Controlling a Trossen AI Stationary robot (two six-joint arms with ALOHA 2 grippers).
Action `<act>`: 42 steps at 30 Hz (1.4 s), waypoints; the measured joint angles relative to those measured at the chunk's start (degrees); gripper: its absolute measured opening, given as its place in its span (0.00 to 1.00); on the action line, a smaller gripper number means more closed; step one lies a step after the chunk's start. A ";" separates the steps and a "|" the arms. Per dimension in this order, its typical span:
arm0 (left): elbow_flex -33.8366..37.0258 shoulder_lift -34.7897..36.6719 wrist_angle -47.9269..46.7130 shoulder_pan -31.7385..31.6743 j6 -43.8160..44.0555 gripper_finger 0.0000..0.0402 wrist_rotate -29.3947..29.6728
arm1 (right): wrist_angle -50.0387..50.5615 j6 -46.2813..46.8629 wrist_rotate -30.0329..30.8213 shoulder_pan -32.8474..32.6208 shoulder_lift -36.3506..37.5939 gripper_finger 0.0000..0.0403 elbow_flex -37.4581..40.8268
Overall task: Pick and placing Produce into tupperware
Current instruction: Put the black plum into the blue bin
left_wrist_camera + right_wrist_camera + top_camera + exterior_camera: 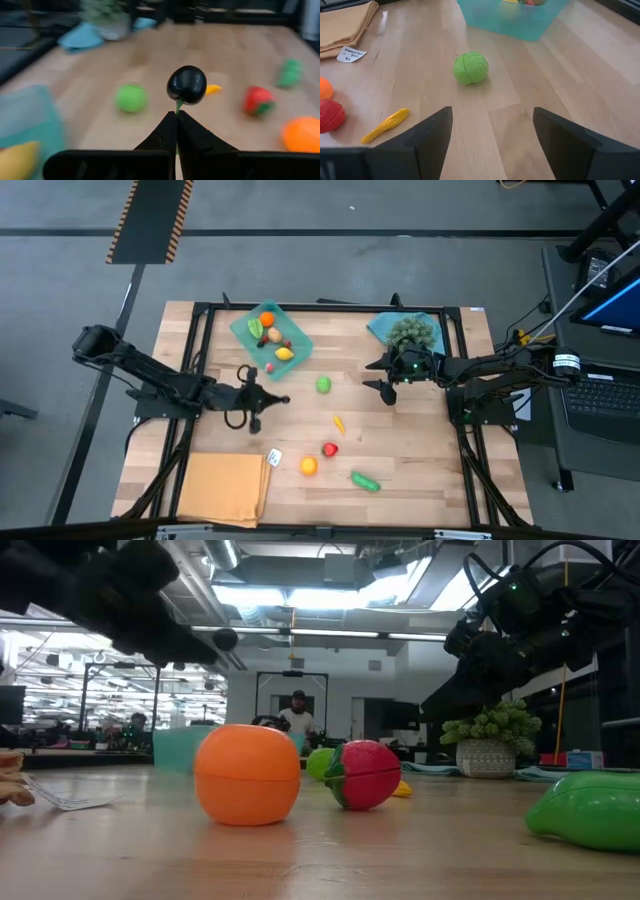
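My left gripper (177,116) is shut on a small black round fruit (186,85) with a green stem, left of the table's middle (284,399). It is a little nearer than the teal tupperware (270,335), which holds several pieces of produce. My right gripper (492,130) stands open at the right (388,390), with nothing between its fingers. A green ball (470,68) lies on the wood ahead of it. A yellow piece (339,423), a red one (330,449), an orange one (308,466) and a green one (365,481) lie on the table nearer the front. My left gripper pinches the black fruit's green stem (178,105) between the very tips of its two fingers. The fingers run nearly level and point toward the table's right. The fruit sticks out beyond the fingertips, lifted clear of the table (225,638).
An orange-tan folded mat (225,488) lies at the front left, with a small white tag (274,457) beside it. A bushy grey-green plant (412,333) stands on a blue cloth at the back right, just behind my right arm. Bare wood lies between the two grippers.
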State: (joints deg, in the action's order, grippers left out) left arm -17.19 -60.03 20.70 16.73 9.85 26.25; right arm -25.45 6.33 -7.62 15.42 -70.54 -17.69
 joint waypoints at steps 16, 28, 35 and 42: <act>0.00 -0.02 3.87 -10.61 0.13 0.00 19.41 | -0.10 0.81 0.17 0.00 0.00 0.69 0.00; 0.00 -0.04 4.80 -16.98 0.09 0.00 19.78 | -3.07 3.92 0.19 0.00 -0.02 0.69 -0.02; 0.00 -0.04 4.73 -18.41 0.05 0.00 19.58 | -3.06 3.89 0.63 0.00 -0.02 0.69 -0.02; 0.00 -0.04 4.66 -19.64 0.03 0.00 19.47 | -3.85 3.82 0.63 0.04 -0.02 0.69 -0.02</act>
State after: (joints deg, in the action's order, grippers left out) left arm -17.19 -60.07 25.37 -2.92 9.88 45.71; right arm -29.30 10.15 -6.98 15.46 -70.57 -17.72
